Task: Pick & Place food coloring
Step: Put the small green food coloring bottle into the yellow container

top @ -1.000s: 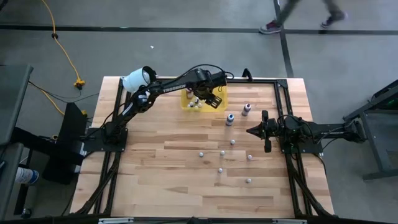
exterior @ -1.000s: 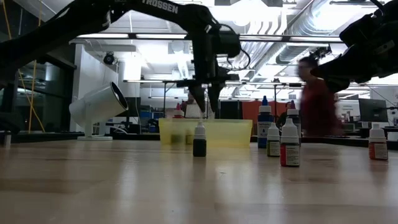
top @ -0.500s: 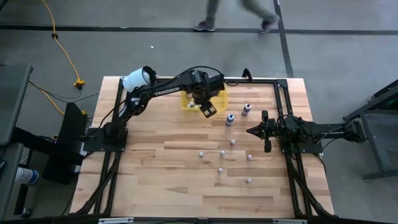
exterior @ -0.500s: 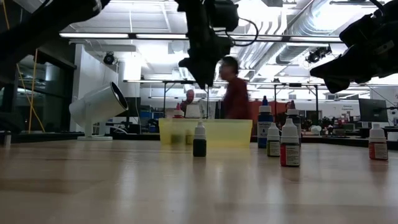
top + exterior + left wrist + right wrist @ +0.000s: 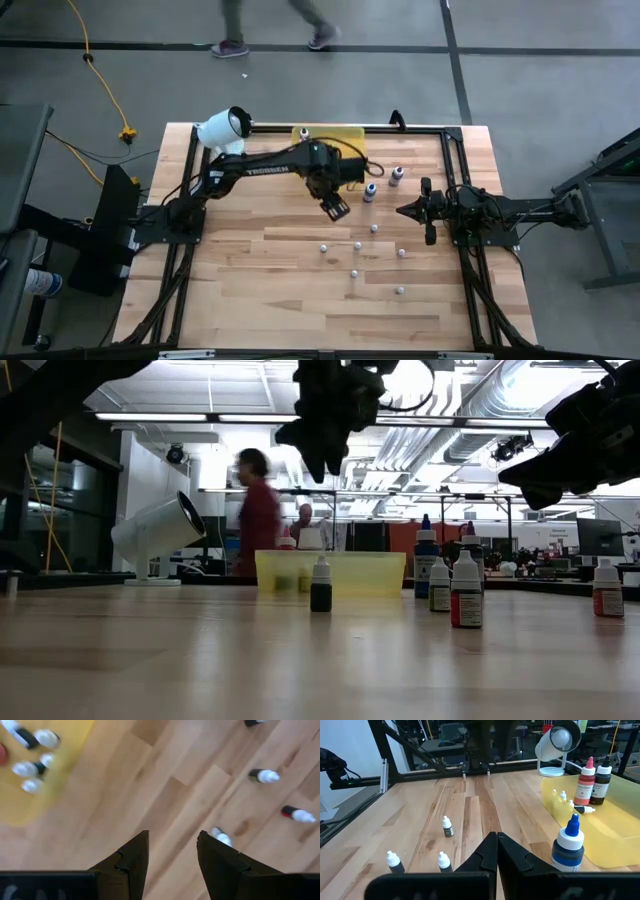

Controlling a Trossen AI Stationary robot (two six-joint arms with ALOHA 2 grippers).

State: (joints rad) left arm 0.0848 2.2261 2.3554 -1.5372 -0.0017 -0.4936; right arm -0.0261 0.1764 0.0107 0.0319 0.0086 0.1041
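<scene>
**Left arm swings off the tray**

Since a second ago, the left gripper (image 5: pixel 336 208) has left the translucent yellow rectangular tray (image 5: pixel 352 134) and hangs over bare pale wood-plank table (image 5: pixel 250 290), jaws apart, empty. Small white-capped food coloring bottles (image 5: pixel 357 246) stand scattered mid-table; both wrist views show others lying inside the tray. Right gripper (image 5: pixel 402 211), jaws closed, waits at right. Beyond the table, a person (image 5: pixel 259 525) walks past.

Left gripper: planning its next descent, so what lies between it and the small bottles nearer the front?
Only bare wood: in the high view, nothing lies between the left gripper and the small bottles.
</scene>
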